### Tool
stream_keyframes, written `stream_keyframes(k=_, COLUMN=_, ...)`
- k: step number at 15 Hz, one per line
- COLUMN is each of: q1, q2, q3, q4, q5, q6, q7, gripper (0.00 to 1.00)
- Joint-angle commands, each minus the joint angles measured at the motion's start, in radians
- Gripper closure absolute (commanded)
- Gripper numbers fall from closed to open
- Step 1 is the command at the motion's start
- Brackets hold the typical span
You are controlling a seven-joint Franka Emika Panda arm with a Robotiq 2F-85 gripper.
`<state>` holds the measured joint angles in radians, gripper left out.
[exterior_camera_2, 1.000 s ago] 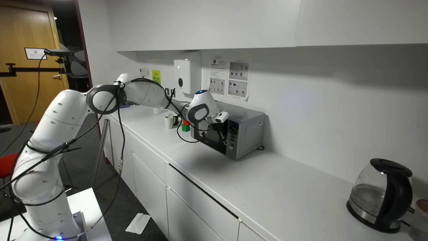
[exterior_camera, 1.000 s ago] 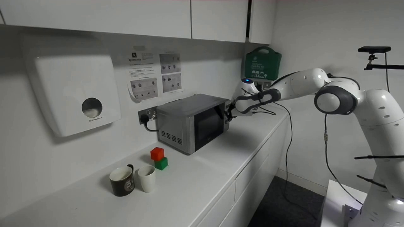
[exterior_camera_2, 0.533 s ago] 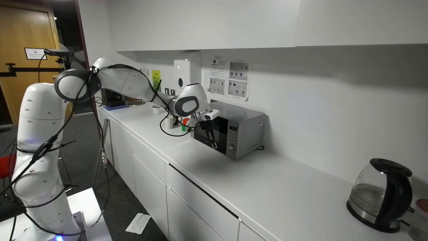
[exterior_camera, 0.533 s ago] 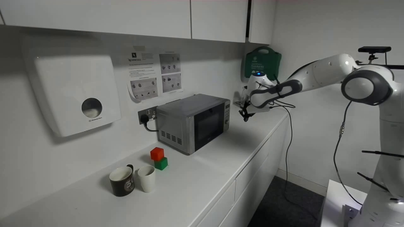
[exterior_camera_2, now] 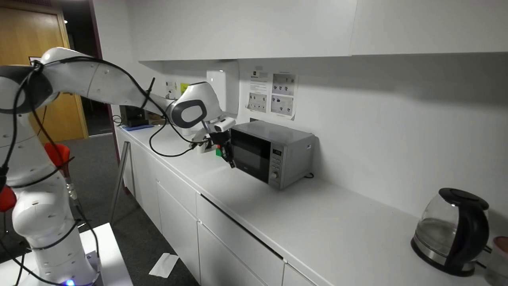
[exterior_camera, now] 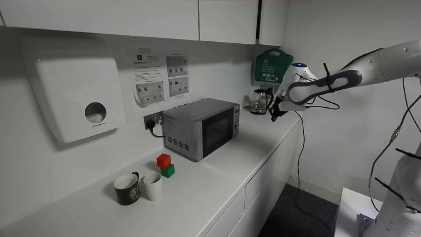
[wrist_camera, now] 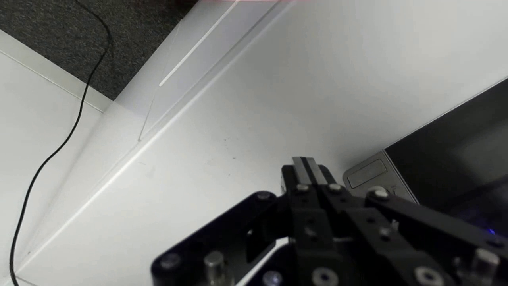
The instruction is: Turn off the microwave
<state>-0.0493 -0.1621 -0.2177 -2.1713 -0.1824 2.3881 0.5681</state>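
Observation:
The dark-grey microwave [exterior_camera: 187, 110] stands on the counter against the wall, also seen in an exterior view [exterior_camera_2: 297, 157]. Its dark glass door is shut. Its control panel [exterior_camera_2: 276, 165] is at the front's right side, with a faintly lit display and a knob. In the wrist view part of the panel [wrist_camera: 367, 173] and the dark door [wrist_camera: 472, 147] show at the right. My gripper [wrist_camera: 308, 159] is shut with its pads together and nothing between them. It hangs in the air in front of the microwave, apart from it, in both exterior views [exterior_camera: 274, 119] [exterior_camera_2: 232, 165].
A glass kettle [exterior_camera_2: 438, 234] stands farther along the counter [exterior_camera_2: 337, 226]. A dark mug [exterior_camera: 128, 192], a white mug [exterior_camera: 153, 187] and a red block [exterior_camera: 163, 161] on a green block [exterior_camera: 168, 171] are on the microwave's other side. Cupboards [exterior_camera: 131, 19] hang above.
My gripper has pulled back from the microwave's control panel, out towards the robot base. The panel and the kettle now show uncovered. The microwave has not moved.

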Motion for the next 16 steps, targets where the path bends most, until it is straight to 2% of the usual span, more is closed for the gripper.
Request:
stream_keyframes(k=1, q1=-0.068, q2=-0.212, q3=0.058, q4=-0.194, q5=0.049, q6=0.085, q7=0.001, gripper=1.0)
stream_keyframes(k=5, q1=-0.087, q2=-0.299, q3=0.072, q4=-0.304, q5=0.162, q6=0.275, q7=-0.084, gripper=1.0)
stream_keyframes(k=8, q1=-0.07, q2=-0.326, q3=0.067, q4=-0.354, q5=0.25, q6=0.373, q7=-0.174, gripper=1.0)
stream_keyframes(k=16, q1=-0.036, q2=-0.335, q3=0.06, q4=-0.401, q5=0.388, q6=0.522, q7=-0.303, gripper=1.0)
